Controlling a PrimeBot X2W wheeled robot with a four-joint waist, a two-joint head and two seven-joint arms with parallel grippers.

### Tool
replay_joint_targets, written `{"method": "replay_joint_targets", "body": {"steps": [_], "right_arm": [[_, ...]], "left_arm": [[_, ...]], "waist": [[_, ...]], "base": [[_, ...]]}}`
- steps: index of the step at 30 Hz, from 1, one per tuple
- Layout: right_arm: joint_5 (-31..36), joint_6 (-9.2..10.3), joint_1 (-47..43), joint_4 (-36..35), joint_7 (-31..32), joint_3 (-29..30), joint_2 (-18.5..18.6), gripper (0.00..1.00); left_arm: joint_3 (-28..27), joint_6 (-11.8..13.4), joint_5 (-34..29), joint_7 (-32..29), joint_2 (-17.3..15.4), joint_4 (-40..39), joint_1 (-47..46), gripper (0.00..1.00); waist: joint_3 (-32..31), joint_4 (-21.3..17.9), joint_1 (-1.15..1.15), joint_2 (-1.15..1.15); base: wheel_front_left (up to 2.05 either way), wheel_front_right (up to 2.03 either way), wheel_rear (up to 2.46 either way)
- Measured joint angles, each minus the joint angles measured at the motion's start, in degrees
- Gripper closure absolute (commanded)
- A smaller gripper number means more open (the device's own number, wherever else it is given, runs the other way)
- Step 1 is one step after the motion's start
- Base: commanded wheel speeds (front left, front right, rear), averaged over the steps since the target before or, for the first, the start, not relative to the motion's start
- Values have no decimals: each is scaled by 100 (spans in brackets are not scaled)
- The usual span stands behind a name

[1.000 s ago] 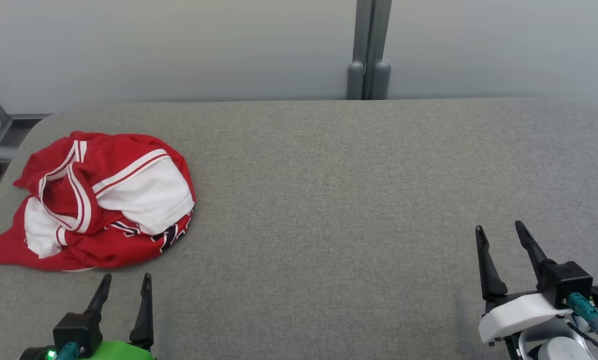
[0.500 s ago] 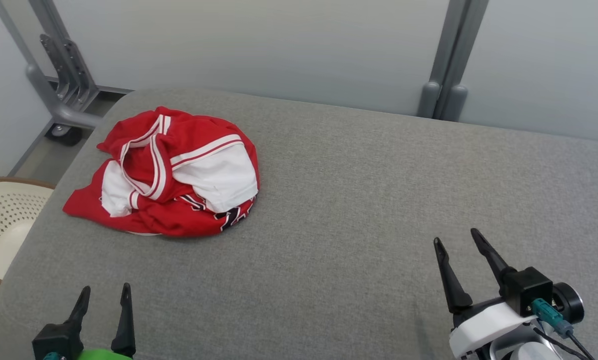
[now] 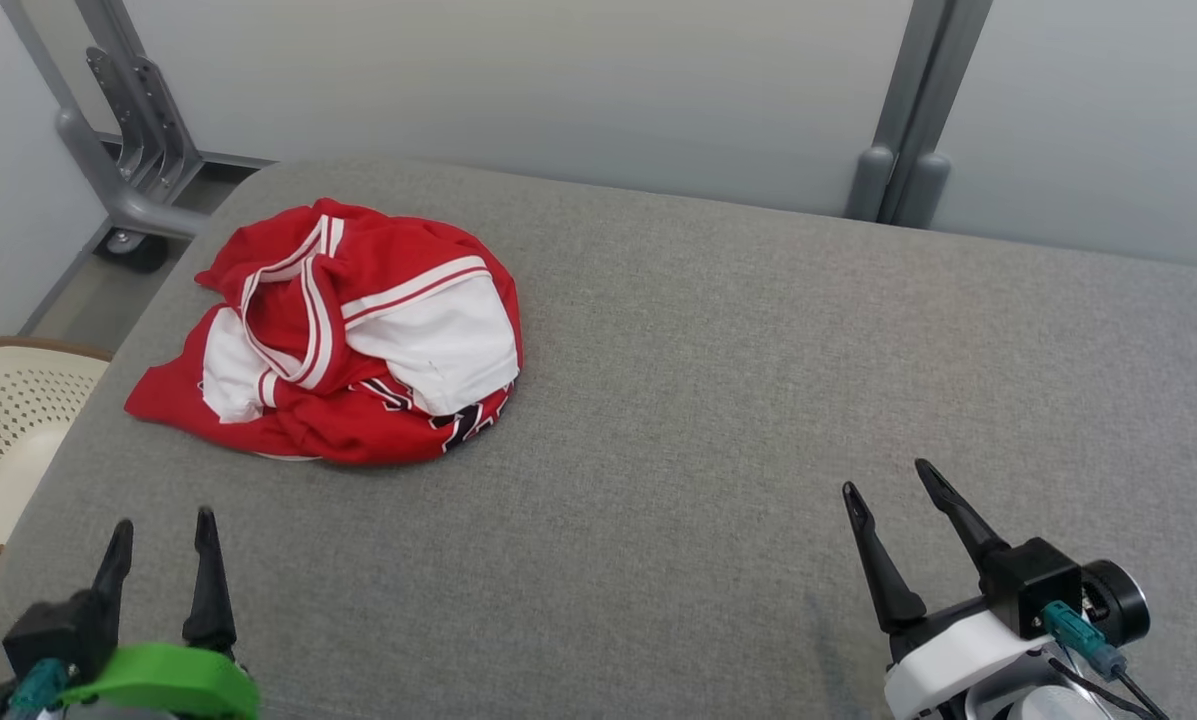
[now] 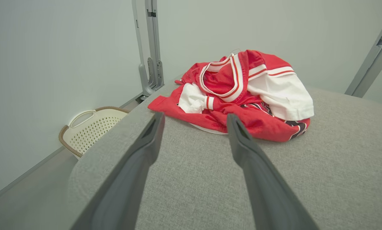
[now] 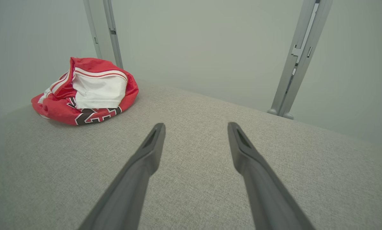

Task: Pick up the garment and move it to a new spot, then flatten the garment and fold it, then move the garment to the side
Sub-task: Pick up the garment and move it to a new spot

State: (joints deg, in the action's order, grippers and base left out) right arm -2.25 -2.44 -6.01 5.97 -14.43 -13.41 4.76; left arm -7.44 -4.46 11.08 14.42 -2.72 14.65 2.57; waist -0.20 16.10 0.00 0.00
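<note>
A crumpled red and white garment (image 3: 343,330) with dark lettering lies bunched on the far left part of the grey padded table (image 3: 718,380). It also shows in the left wrist view (image 4: 242,92) and the right wrist view (image 5: 88,91). My left gripper (image 3: 163,535) hovers open at the table's near left corner, a short way in front of the garment, with nothing between its fingers. My right gripper (image 3: 888,480) stands open at the near right, far from the garment, also holding nothing.
A cream perforated basket (image 3: 3,430) sits on the floor left of the table, also in the left wrist view (image 4: 88,127). Grey metal frame posts (image 3: 903,120) rise behind the table against a pale wall, with another post base (image 3: 133,150) at the far left.
The head camera has turned left, shifting the whole picture and bringing the basket into view. The garment lies as before. Both grippers stay open.
</note>
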Motion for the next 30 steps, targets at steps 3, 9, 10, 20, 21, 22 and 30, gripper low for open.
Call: {"method": "replay_joint_targets", "body": {"steps": [3, 9, 10, 20, 21, 22, 30], "right_arm": [[94, 0, 29, -46, 0, -4, 68, 0], [277, -8, 375, -212, 0, -63, 108, 0], [288, -12, 442, -236, 0, -85, 118, 0], [414, -49, 964, -435, -1, -129, 255, 0], [435, -48, 998, -439, -1, -125, 259, 0], [441, -48, 1031, -443, -1, -123, 259, 0], [442, 11, 1233, -493, -1, -80, 269, 0]], "left_arm": [[79, -8, 176, 1, 5, 250, -430, 0], [290, -65, 288, -87, 46, 698, -1151, 0], [297, -65, 288, -87, 48, 732, -1296, 0], [265, -135, 339, -278, -118, 1356, -2186, 0], [253, -136, 347, -279, -160, 1445, -2244, 0], [230, -137, 361, -279, -209, 1528, -2301, 0], [-22, -168, 546, -244, -486, 2079, -2722, 0]], "waist": [[177, -40, 0, 0], [597, -121, 0, 0], [673, -138, 0, 0], [1339, -382, 1, 0], [1403, -421, 1, 0], [1466, -464, 1, 0], [1831, -846, 1, 0]], "base": [[0, 0, 0], [0, 0, 0], [0, 0, 0], [0, 0, 0], [0, 0, 0], [0, 0, 0], [0, 0, 0]]}}
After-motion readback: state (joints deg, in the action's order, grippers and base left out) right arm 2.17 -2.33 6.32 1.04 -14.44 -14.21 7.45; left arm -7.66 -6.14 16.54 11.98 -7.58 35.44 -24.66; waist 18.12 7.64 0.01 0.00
